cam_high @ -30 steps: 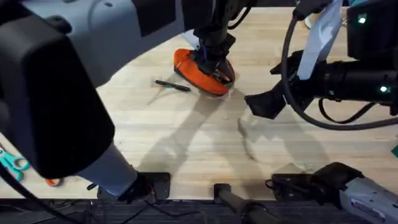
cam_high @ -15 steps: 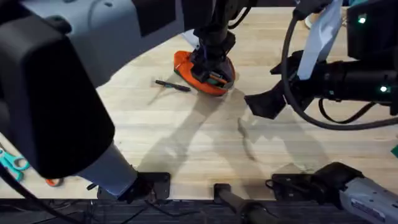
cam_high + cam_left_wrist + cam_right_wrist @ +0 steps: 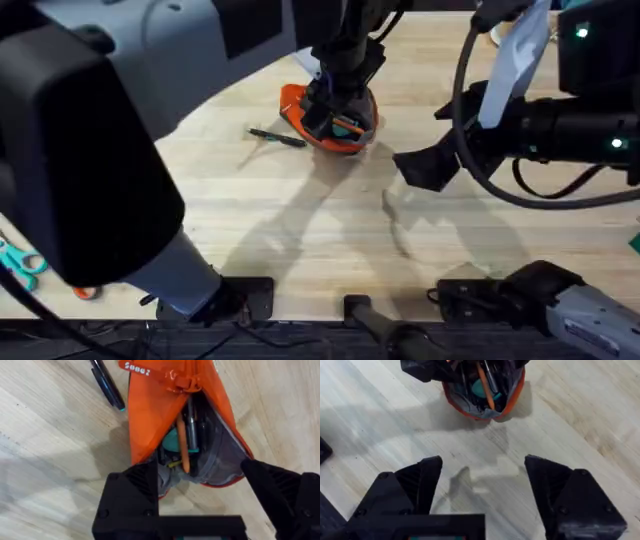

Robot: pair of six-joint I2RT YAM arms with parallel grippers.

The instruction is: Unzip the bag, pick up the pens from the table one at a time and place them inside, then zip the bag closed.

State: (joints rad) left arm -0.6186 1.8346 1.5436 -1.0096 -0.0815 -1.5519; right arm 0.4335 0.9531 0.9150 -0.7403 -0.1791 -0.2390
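The orange bag (image 3: pixel 296 102) lies at the table's (image 3: pixel 300 230) far middle, its zipper open, with the pull tab (image 3: pixel 182 382) near the far end. An orange pen (image 3: pixel 183 442) sticks out of the grey-lined mouth among other items. A black pen (image 3: pixel 278 137) lies on the wood just left of the bag and also appears as the black pen (image 3: pixel 106 384). My left gripper (image 3: pixel 335 100) hovers over the bag's mouth, open, its fingers (image 3: pixel 142 482) straddling the opening. My right gripper (image 3: pixel 425 165) hangs open and empty to the bag's right, the bag (image 3: pixel 480 395) ahead of it.
Teal-handled scissors (image 3: pixel 20 262) and an orange handle (image 3: pixel 85 292) lie at the near left edge. The left arm's large dark body covers the left side of the overhead view. Bare wood stretches between the bag and the near edge.
My left gripper has opened over the bag's mouth, and the bag's near end has bunched a little. The right arm and black pen have not moved.
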